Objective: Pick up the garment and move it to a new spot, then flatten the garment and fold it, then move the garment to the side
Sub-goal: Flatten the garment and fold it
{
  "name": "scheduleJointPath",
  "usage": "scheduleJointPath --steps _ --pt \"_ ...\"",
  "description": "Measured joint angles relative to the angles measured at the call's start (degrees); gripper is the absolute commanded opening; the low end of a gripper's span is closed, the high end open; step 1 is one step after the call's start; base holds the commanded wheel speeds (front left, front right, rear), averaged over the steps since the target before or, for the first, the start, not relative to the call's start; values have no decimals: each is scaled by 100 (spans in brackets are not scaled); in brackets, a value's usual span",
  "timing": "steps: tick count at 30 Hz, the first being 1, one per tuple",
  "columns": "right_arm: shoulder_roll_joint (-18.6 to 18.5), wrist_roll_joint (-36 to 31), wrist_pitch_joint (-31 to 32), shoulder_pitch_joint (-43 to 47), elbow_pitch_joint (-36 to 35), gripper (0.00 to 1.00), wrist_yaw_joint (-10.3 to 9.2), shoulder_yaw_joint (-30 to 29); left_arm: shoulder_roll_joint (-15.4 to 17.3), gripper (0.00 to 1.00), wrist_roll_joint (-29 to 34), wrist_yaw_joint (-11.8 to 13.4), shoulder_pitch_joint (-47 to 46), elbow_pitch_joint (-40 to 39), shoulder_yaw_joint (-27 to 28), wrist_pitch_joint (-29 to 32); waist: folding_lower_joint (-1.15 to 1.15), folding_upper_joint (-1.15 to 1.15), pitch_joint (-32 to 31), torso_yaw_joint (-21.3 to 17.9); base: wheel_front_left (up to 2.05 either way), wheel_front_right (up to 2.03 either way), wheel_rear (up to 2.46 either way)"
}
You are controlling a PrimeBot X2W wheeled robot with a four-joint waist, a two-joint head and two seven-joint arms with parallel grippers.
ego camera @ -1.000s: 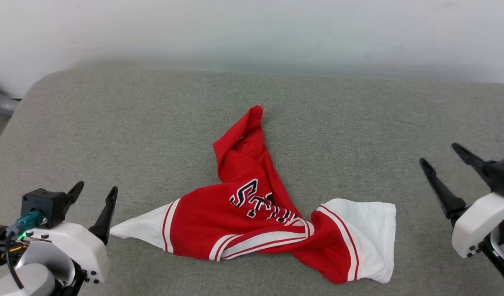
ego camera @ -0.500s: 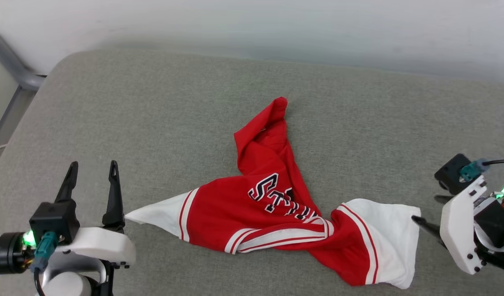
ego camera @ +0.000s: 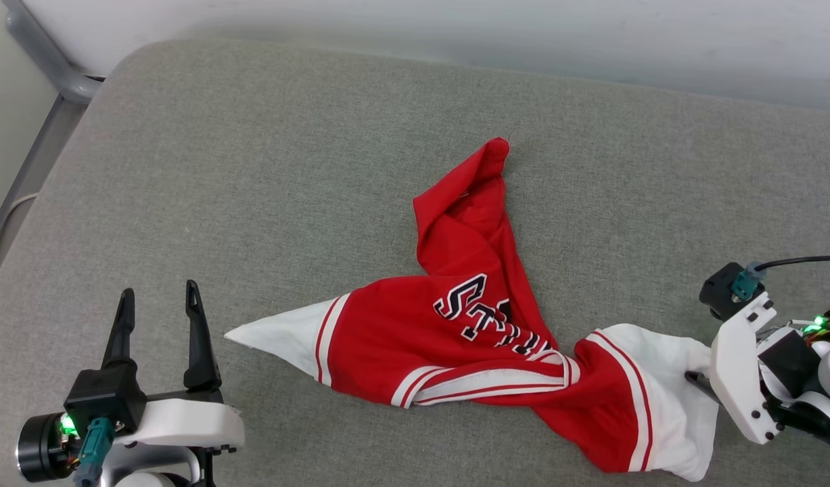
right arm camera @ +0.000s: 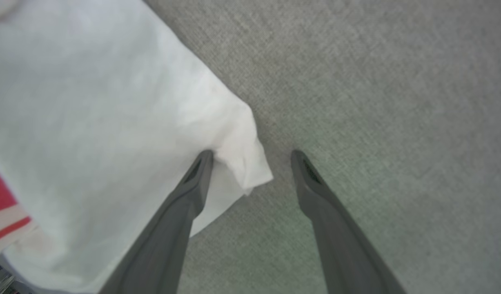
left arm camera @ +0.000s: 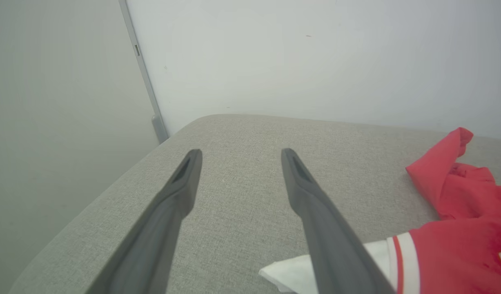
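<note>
Your right gripper [right arm camera: 252, 153] has dropped, jaws wide, onto the white sleeve [right arm camera: 111, 102] of the crumpled garment [ego camera: 455, 338] on the grey cushion [ego camera: 252, 169]; left gripper [ego camera: 159, 291] wide, empty: pick-up looks imminent.

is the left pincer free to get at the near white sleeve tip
Probably yes: the left pincer is open, and only bare grey cushion lies between it and the white sleeve tip.

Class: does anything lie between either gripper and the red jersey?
Nothing visible does. Only bare cushion separates the left gripper from the garment; the right gripper straddles its white sleeve corner.
</note>
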Motion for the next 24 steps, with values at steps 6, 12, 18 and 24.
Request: scheduleJointPath --steps 6,12,18,24 --pt "47 169 -183 -268 361 100 -45 594 -421 100 401 -420 31 154 425 0 -1 0 70 15 0 0 0" --pt "123 388 -719 -583 516 0 1 960 -716 100 721 -724 79 274 784 0 0 0 60 -76 0 0 0" --pt "298 323 -1613 -1315 813 0 4 723 -953 100 985 -937 152 344 1054 0 1 0 -63 -153 0 0 0" --pt "304 212 -2285 -1864 973 0 4 464 -1132 100 1174 -1109 339 410 1250 0 1 0 -271 -248 0 0 0"
